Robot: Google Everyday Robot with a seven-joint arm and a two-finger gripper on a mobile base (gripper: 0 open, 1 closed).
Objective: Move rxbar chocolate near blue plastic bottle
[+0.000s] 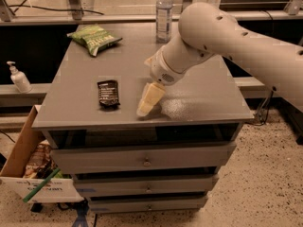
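Note:
The rxbar chocolate, a small flat black bar, lies on the grey cabinet top near its front left. The blue plastic bottle, clear with a white cap, stands at the back edge of the top. My gripper hangs from the big white arm and points down at the top near the front edge, a short way right of the bar and not touching it. Nothing is seen in it.
A green chip bag lies at the back left of the top. A white pump bottle stands on a lower shelf at the left. A cardboard box sits on the floor by the drawers.

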